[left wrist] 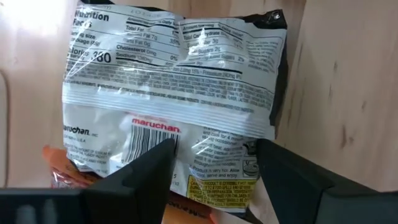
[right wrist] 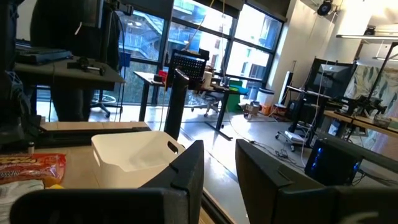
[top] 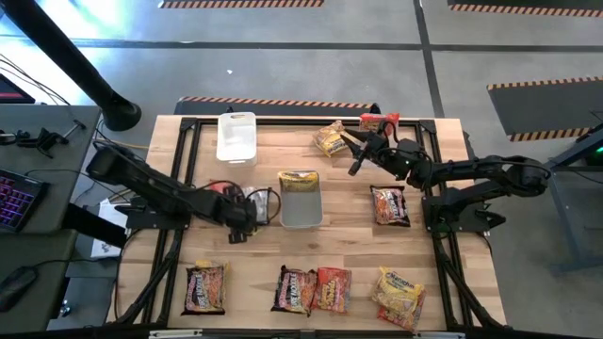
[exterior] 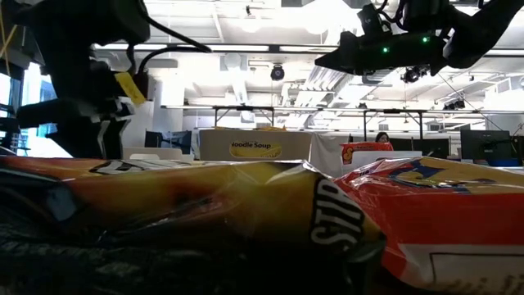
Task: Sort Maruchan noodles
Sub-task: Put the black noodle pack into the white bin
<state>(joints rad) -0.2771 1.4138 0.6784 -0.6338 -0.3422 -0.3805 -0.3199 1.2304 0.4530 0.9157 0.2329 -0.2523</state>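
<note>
Ramen packets lie scattered on the wooden table. My left gripper (top: 241, 224) (left wrist: 214, 155) is open and hovers over a black-edged packet (left wrist: 174, 93) that lies label-back up, resting partly on an orange packet (left wrist: 59, 168). My right gripper (top: 355, 155) (right wrist: 219, 155) is open and empty, raised near the far edge beside a yellow packet (top: 330, 139) and a red one (top: 379, 122). Another yellow packet (top: 300, 181) lies in the clear bin (top: 301, 215). A dark packet (top: 390, 205) lies flat right of that bin.
A white bin (top: 236, 137) (right wrist: 134, 152) stands at the far edge, left of centre. Along the near edge lie several more packets: dark (top: 205, 287), dark (top: 294, 290), red (top: 333, 288), yellow (top: 399, 297). Black frame rails run along the table's sides.
</note>
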